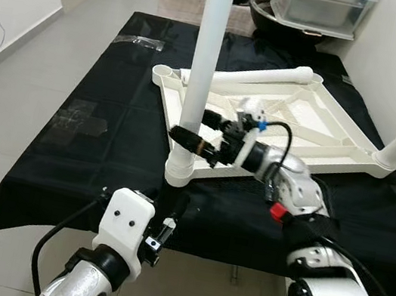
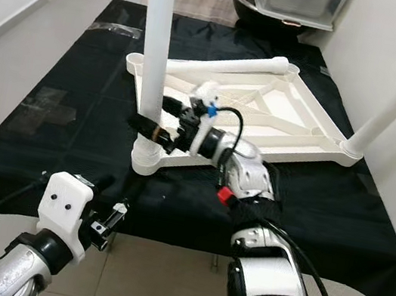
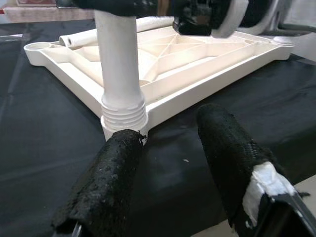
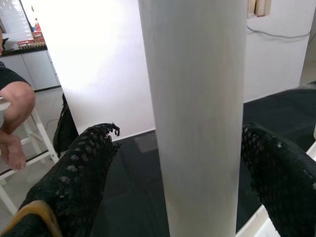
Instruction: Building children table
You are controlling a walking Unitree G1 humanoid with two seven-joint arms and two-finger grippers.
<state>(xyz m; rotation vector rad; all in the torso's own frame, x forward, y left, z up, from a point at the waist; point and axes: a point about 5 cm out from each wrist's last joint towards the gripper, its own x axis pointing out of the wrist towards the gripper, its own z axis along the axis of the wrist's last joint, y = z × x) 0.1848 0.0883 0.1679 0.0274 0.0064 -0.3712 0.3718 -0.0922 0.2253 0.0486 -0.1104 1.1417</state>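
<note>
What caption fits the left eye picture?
Right pincer around the upright white leg standing in the upside-down tabletop.

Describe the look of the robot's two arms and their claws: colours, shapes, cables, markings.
Both arms are silver metal with black joints. The left claw sits behind a white boxy wrist block with two dark dots, with a black cable looping beside it. The right claw has a black cable arching over its white wrist, blue fittings, and a red tab on the forearm. The fingers are long, black and rough-textured.

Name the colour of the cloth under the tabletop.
Black cloth, plain; clearest in the left eye view.
</note>
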